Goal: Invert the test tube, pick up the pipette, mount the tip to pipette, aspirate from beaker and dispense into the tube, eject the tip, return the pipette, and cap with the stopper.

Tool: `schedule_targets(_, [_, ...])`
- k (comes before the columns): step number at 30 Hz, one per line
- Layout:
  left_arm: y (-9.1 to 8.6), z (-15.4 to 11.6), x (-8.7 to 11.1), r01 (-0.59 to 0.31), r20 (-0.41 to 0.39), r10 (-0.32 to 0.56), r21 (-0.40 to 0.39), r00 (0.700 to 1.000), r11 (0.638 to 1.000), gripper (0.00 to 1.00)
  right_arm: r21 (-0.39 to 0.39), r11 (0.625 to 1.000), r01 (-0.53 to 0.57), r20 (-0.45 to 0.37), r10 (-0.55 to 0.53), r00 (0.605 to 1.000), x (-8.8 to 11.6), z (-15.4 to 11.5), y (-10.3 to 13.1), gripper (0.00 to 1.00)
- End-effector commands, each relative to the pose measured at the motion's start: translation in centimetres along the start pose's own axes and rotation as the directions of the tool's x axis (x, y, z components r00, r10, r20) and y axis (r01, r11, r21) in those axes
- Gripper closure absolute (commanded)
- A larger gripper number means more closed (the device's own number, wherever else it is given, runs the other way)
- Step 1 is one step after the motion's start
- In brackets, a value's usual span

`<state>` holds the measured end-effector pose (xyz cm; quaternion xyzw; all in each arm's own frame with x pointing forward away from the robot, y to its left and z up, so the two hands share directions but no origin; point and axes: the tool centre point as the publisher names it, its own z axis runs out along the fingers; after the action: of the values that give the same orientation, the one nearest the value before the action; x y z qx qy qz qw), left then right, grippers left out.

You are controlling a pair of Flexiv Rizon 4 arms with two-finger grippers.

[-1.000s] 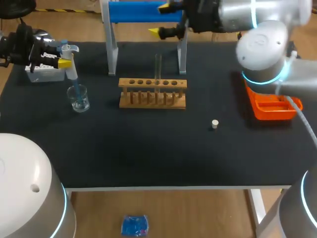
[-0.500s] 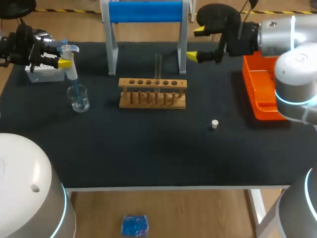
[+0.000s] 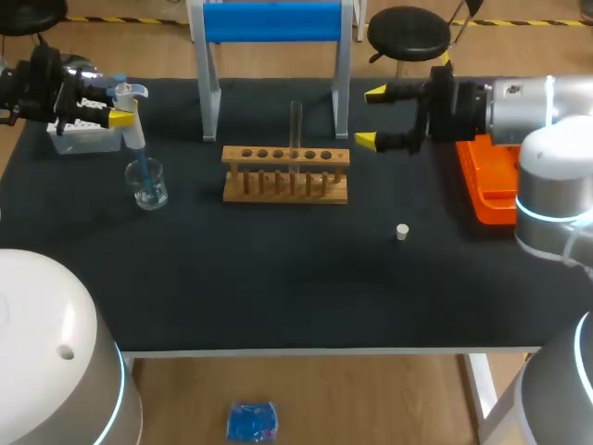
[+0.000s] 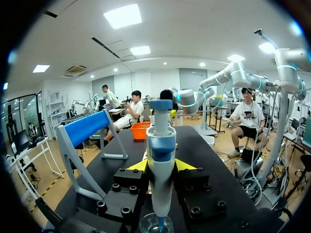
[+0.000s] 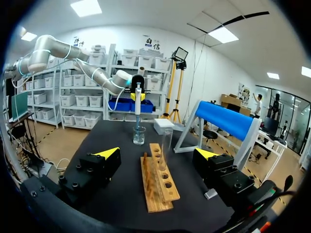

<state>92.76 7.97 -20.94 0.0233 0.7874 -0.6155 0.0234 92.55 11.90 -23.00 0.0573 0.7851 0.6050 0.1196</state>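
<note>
Left end effector (image 3: pixel 115 108) grips the pipette (image 3: pixel 132 120) upright, tip down in the beaker (image 3: pixel 148 184) at the table's (image 3: pixel 278 278) left; right end effector (image 3: pixel 371 117) hangs wide open just right of the rack (image 3: pixel 285 173) holding the upright tube (image 3: pixel 296 125); stopper (image 3: pixel 401 232) lies loose nearby.

Pipette (image 3: pixel 136 137) is blue and white, rack (image 3: pixel 285 158) tan, bin (image 3: pixel 491 199) orange, stopper (image 3: pixel 401 232) seemingly cream.

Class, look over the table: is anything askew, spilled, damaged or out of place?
Nothing stands out. The test tube stands upright in the rack, the pipette dips into the upright beaker, no spill shows, and the stopper sits alone on the table.
</note>
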Motion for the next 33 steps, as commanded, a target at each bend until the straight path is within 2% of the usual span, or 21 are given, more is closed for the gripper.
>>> schedule_targets(1, [-0.01, -0.13, -0.13, 0.0, -0.005, 0.0, 0.0, 1.0, 1.0, 1.0, -0.013, 1.0, 0.003, -0.004, -0.003, 1.0, -0.19, 1.06, -0.44, 0.0])
schedule_targets(9, [-0.01, -0.13, -0.13, 0.0, -0.005, 0.0, 0.0, 1.0, 1.0, 1.0, -0.015, 1.0, 0.02, -0.011, -0.02, 1.0, -0.35, 1.83, 0.01, 0.0])
schedule_targets(33, [-0.01, -0.13, -0.13, 0.0, -0.005, 0.0, 0.0, 1.0, 1.0, 1.0, -0.015, 1.0, 0.021, -0.011, -0.021, 1.0, -0.35, 1.8, 0.18, 0.0])
